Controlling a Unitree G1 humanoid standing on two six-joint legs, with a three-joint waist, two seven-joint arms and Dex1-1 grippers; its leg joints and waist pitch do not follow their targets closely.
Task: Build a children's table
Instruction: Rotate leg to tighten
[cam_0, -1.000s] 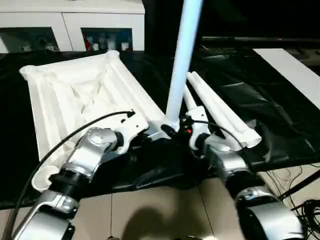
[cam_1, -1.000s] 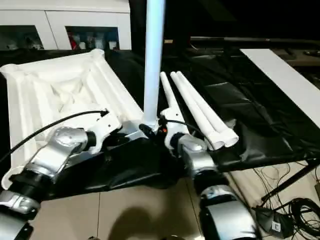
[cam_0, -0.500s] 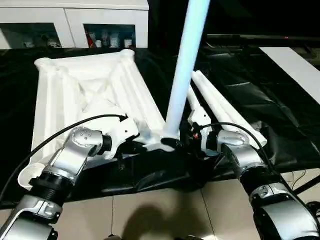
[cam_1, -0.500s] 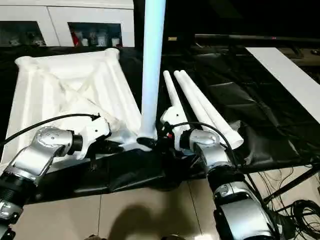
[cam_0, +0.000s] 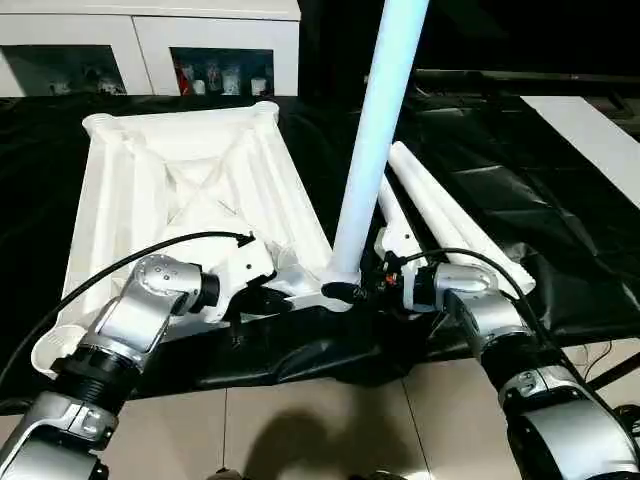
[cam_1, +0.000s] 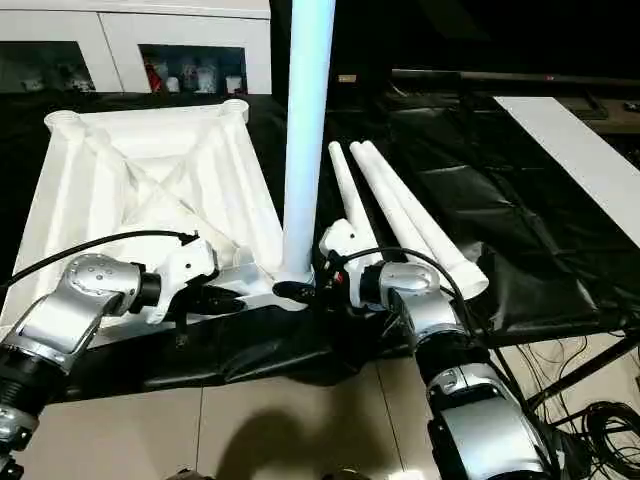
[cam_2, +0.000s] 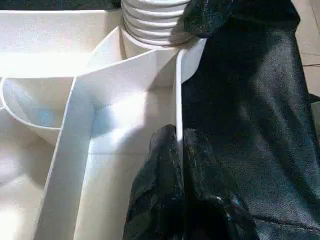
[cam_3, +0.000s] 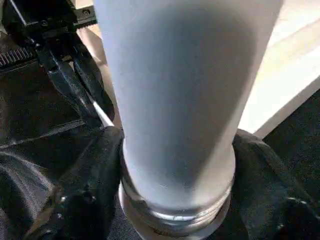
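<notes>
1. Surface: black sheet (cam_0: 480, 200) over a bench, tiled floor in front.
2. Left gripper (cam_2: 178, 145): fingers pressed together, pinching the thin side wall of the top (cam_0: 180, 190) at its near corner.
3. Right gripper (cam_3: 175, 165): fingers spread round the base of the upright leg (cam_0: 375, 140), which stands in that corner's socket.
4. Top: underside up, ribs showing.
5. Spare legs (cam_0: 450, 225): lying side by side just right of the upright one.
6. White cabinet (cam_0: 150, 20): far back.

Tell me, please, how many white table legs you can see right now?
4. One leg stands upright in the near corner socket of the table top; three loose legs lie side by side on the black sheet to its right.
</notes>
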